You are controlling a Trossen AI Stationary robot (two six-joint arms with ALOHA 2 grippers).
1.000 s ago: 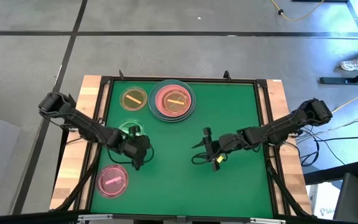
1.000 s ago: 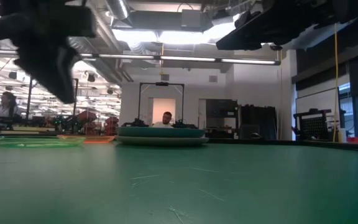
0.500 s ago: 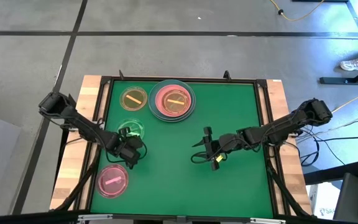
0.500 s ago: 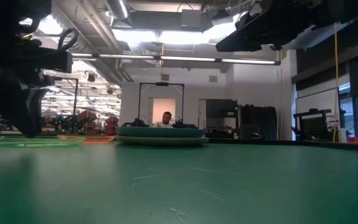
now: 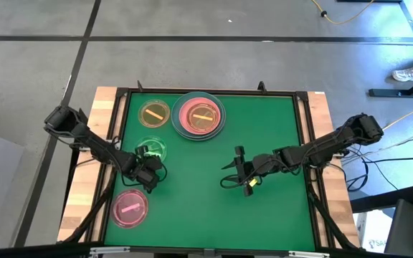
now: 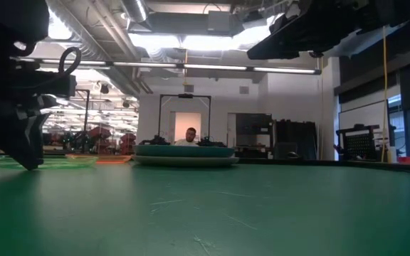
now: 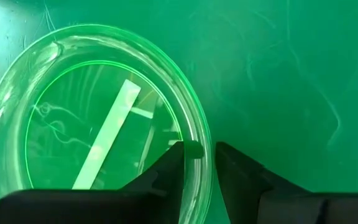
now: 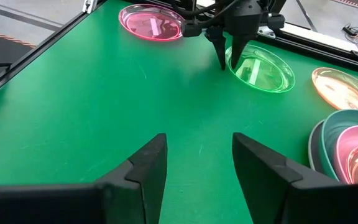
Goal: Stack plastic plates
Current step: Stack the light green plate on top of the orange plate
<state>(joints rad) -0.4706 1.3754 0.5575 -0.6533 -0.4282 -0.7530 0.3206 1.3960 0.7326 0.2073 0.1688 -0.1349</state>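
The small translucent green plate point(image 7: 98, 130) with its pale bar lies flat on the green mat, left of centre point(image 5: 151, 149). My left gripper point(image 7: 199, 149) stands at its near rim point(image 5: 149, 166), pointing down, closing on that rim. A small pink plate point(image 5: 129, 208) lies near the near-left corner and a small yellow plate point(image 5: 154, 113) at the far left. The large stack point(image 5: 199, 115) of grey-white, teal and pink plates holds a small yellow one on top. My right gripper point(image 5: 226, 177) hangs open over the mat's middle, touching nothing. My left gripper has the green plate's rim point(image 7: 202, 134) between its two fingers, one finger point(image 7: 174, 163) inside the plate and one point(image 7: 235, 169) outside. It comes from above, pointing down. The plate still lies flat on the mat.
Bare mat spreads between the two grippers and over the right half of the table point(image 5: 278, 122). A raised dark frame point(image 5: 214, 92) edges the mat. In the low view a person sits far back in the room beyond the table.
My left gripper has moved toward the table's left edge and down, from above the mat beside the green plate onto that plate's near rim. The plates lie where they were.
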